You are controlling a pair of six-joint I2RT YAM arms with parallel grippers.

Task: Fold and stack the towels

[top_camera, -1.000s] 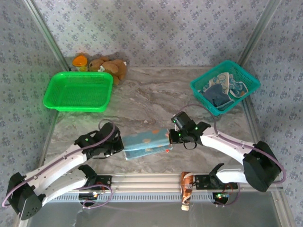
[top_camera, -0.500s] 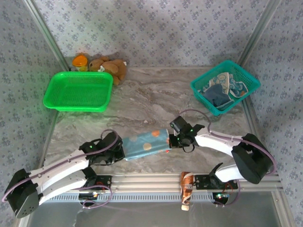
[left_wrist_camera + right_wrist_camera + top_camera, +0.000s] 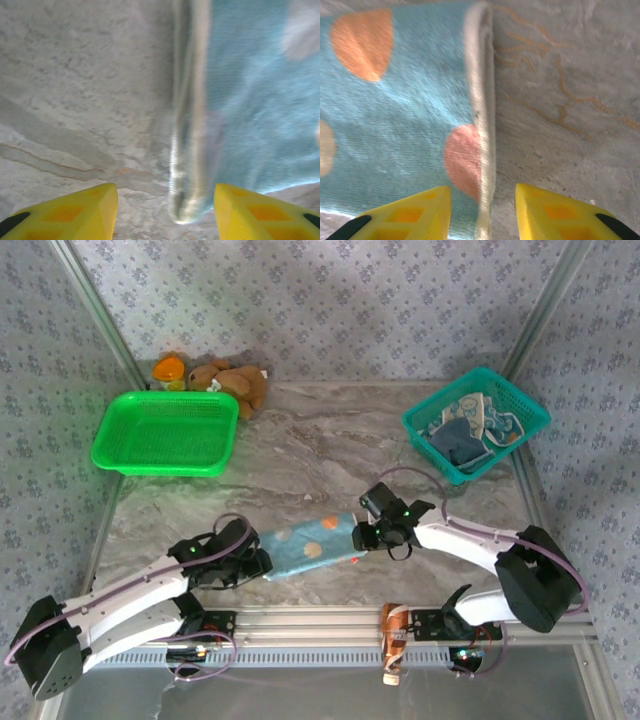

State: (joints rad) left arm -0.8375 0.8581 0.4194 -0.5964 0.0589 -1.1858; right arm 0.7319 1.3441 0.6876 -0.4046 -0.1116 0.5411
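Left gripper (image 3: 262, 565) and right gripper (image 3: 358, 538) each stand with jaws apart, clamped on nothing, one at either short end of the folded blue cloth towel with orange and cream dots (image 3: 310, 545), which lies flat on the grey marbled table (image 3: 300, 460) between my two arms. I judge its long axis to run left to right, each end hem directly under its own gripper, so neither arm is nearer.
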